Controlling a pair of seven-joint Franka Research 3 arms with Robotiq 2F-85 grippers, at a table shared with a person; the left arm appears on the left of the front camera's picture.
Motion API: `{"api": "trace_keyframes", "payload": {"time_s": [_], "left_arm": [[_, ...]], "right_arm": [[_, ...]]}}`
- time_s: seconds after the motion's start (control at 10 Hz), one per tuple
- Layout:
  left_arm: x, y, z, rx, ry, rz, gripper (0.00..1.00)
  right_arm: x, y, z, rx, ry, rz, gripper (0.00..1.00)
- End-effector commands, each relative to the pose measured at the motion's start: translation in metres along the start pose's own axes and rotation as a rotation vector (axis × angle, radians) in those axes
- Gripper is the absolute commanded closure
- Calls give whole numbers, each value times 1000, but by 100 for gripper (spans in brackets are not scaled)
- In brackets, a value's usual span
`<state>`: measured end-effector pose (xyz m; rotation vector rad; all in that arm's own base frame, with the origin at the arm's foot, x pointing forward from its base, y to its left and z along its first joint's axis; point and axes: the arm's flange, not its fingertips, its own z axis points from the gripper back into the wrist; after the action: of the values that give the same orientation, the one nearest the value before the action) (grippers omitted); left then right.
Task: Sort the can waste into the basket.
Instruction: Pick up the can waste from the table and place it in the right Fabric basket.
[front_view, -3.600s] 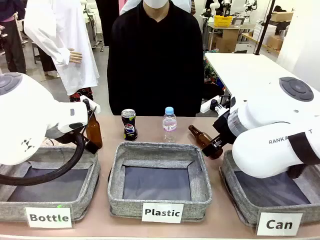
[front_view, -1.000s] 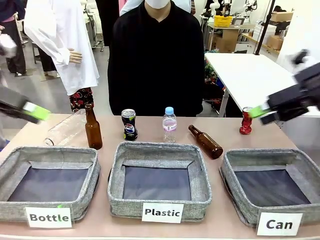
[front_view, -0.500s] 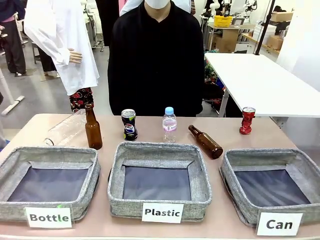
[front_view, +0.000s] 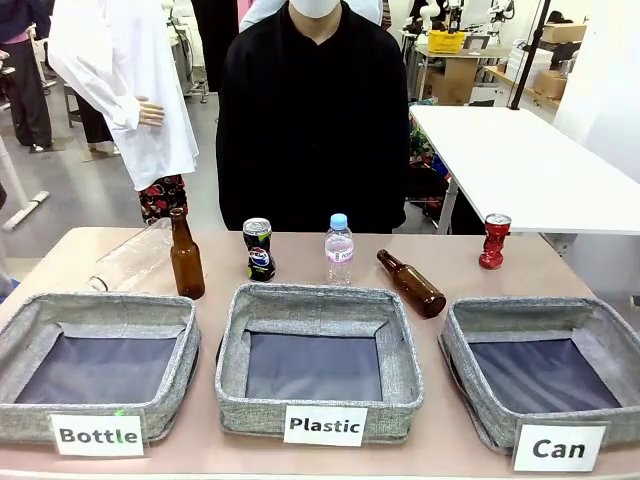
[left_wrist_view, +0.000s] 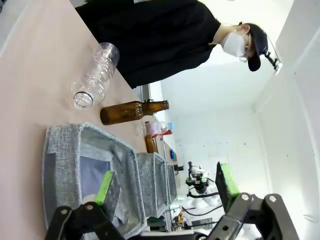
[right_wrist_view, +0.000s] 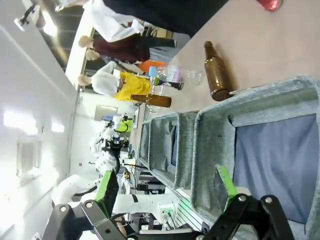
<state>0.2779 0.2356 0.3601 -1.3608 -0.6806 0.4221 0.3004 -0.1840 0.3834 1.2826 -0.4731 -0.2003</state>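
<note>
Left tool (left_wrist_view: 165, 185): jaws spread full wide, nothing between the green pads (left_wrist_view: 105, 186), nothing held.

On the desk (front_view: 50, 270), from far left: clear plastic bottle (front_view: 130, 258) on its side, then upright brown bottle (front_view: 185, 258), both behind the "Bottle" basket (front_view: 100, 308). Next, Pepsi can (front_view: 259, 250), upright, just behind the far rim of the "Plastic" basket (front_view: 232, 345), between the upright brown bottle and the small water bottle (front_view: 339, 250), touching neither. Further right, lying brown bottle (front_view: 411, 284), by the gap between the middle and right baskets. Then red can (front_view: 493, 242), dented, upright, near the desk's far edge, behind the "Can" basket (front_view: 540, 316) and apart from it. Dark floor of that basket bare.

Right tool (right_wrist_view: 166, 185): likewise wide open and empty, looking across the "Can" basket.

Judged as the very start: no can sorted, no pick begun. Next move probably for the right tool: reach to the red can, straddle its crumpled body, close gently, lift, carry the short way forward over the rim, let go. Pepsi can after that, with care for its close neighbours.
</note>
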Motion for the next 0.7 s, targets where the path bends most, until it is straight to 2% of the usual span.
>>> {"api": "trace_keyframes", "payload": {"time_s": [0.0,0.3,0.4,0.5,0.6], "left_arm": [[-3,-11,7,12,16,-47,0],[-3,-11,7,12,16,-47,0],[-3,-11,7,12,16,-47,0],[-3,-11,7,12,16,-47,0],[-3,-11,7,12,16,-47,0]], "right_arm": [[-1,13,5,14,-5,51,0],[0,14,3,0,8,28,0],[11,19,-9,-96,28,63,0],[32,30,-22,-208,-45,278,0],[51,36,-34,-343,-65,516,0]]}}
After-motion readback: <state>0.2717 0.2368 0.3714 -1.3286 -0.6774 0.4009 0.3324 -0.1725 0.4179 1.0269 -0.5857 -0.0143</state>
